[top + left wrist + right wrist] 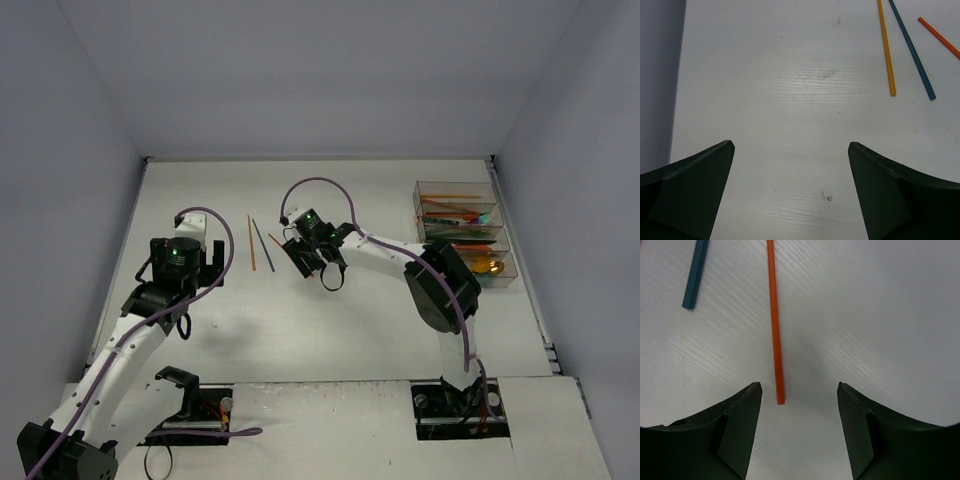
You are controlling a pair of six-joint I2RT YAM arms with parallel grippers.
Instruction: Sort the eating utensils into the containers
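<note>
Three chopsticks lie on the white table left of centre: an orange one (251,243), a teal one (262,240) and a red-orange one (274,240). My right gripper (297,251) is open, low over the near end of the red-orange chopstick (774,330). That end lies between the open fingers, nearer the left finger (740,415); the gripper's mid-gap (799,387) is over bare table. The teal chopstick (694,275) lies further left. My left gripper (791,145) is open and empty over bare table, with the three chopsticks (886,50) up and to the right. The containers (503,236) at the right hold several utensils.
A gold spoon (487,266) lies in the nearest bin. Grey walls enclose the table on the left, back and right. The right arm's elbow (440,285) hangs at the near left corner of the bins. The left gripper also shows in the top view (185,245).
</note>
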